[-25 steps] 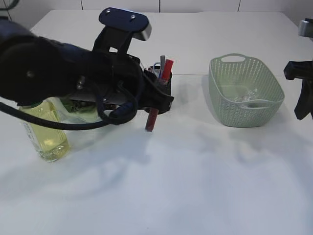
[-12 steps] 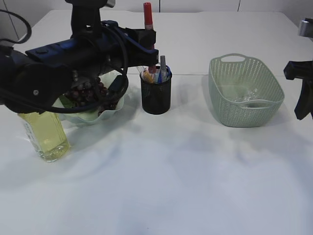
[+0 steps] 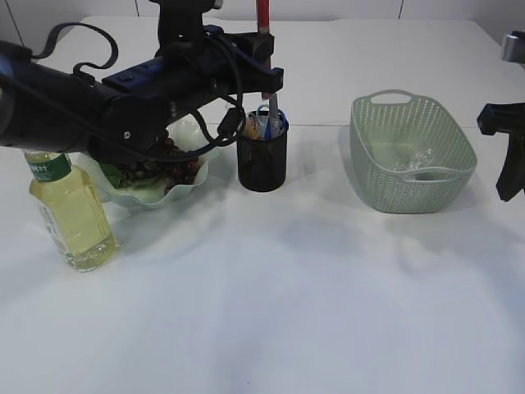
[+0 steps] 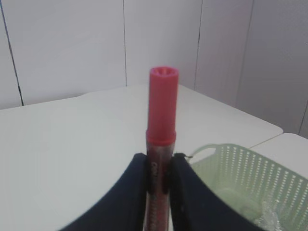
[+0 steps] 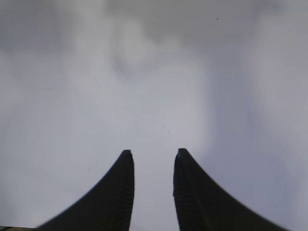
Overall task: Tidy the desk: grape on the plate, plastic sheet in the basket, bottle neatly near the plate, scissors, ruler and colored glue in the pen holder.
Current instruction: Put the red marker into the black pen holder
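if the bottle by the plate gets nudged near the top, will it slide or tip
The bottle would probably tip rather than slide: it stands tall on a narrow base. The yellow liquid nearly fills it, so it is likely heavy for its size and may resist a light push. Its smooth clear wall looks slippery.

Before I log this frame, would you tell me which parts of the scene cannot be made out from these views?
- Colored glue: top cut off by the exterior view's upper edge; its lower end hidden between the left gripper's fingers in the left wrist view.
- Grapes on the plate: mostly hidden by the left arm.
- Pen holder contents: too small to sort.
- Plastic sheet in the basket: transparent, outline unclear.
- Right gripper: only blurred table beyond.
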